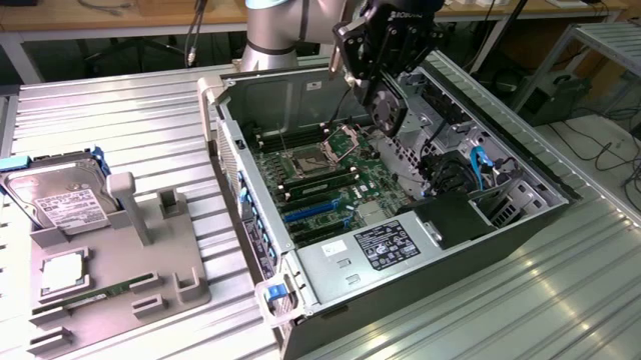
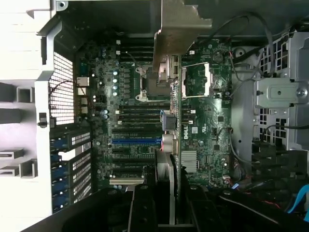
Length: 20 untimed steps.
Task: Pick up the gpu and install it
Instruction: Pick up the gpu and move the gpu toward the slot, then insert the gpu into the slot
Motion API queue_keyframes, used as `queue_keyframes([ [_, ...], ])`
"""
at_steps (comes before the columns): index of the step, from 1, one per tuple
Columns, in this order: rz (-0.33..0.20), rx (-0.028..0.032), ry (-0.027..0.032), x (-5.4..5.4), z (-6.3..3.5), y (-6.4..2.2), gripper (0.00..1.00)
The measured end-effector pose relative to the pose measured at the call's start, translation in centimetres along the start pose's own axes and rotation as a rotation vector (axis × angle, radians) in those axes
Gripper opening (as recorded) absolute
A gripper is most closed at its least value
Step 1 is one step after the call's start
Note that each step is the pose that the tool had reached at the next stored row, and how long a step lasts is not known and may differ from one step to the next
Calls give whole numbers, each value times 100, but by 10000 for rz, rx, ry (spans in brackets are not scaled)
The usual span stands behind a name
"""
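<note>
Gpu (image 2: 173, 164) edge-on, long axis across slots (image 2: 135, 141)

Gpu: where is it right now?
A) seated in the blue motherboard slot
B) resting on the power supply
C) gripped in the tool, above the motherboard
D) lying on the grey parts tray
C: the wrist view shows the gpu edge-on, clamped in the tool over the motherboard, with the blue slot bare.
</note>
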State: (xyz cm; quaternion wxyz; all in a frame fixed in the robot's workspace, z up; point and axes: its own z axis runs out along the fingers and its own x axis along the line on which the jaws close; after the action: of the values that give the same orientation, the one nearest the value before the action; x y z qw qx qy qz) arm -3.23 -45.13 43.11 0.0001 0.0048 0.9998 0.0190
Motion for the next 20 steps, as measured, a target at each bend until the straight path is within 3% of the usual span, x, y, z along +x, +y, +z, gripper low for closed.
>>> queue_keyframes([
  [4, -1, 1, 1, -106, 1, 2, 28],
  [20, -75, 1, 3, -106, 2, 2, 28],
])
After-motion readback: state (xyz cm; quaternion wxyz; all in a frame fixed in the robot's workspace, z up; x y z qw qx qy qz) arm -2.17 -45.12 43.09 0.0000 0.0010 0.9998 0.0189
